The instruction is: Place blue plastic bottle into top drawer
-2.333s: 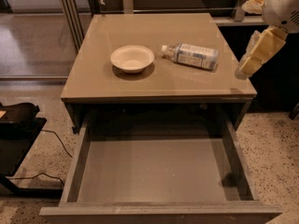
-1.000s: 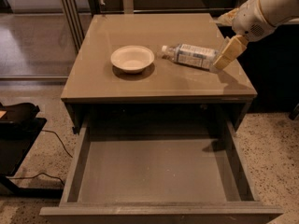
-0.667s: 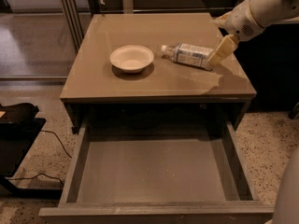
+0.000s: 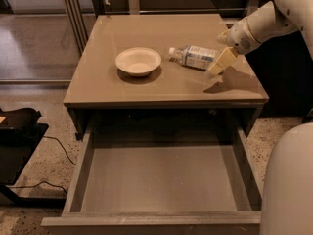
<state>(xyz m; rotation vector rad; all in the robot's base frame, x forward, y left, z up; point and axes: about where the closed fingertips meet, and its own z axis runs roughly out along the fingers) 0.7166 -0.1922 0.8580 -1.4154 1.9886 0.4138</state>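
Camera view shows the gripper [image 4: 217, 65], open or closed I cannot tell, just beside the blue plastic bottle [image 4: 195, 57] lying near the cabinet top's [image 4: 122, 89] right edge, seemingly lining up a grasp, with the top drawer [image 4: 146, 221] open below.

Bottles: we count one, a small clear plastic bottle with white cap and pale blue label [image 4: 195, 57].
Bowls: we count one, a round cream bowl [image 4: 138, 61].
Drawers: we see one, a wide shallow grey-brown top drawer [image 4: 156, 177].
Cabinets: we count one, a taupe glossy-topped cabinet [image 4: 166, 89].
Grippers: we count one, a cream two-finger gripper [image 4: 217, 65], just beside the bottle's right end, above the cabinet top.
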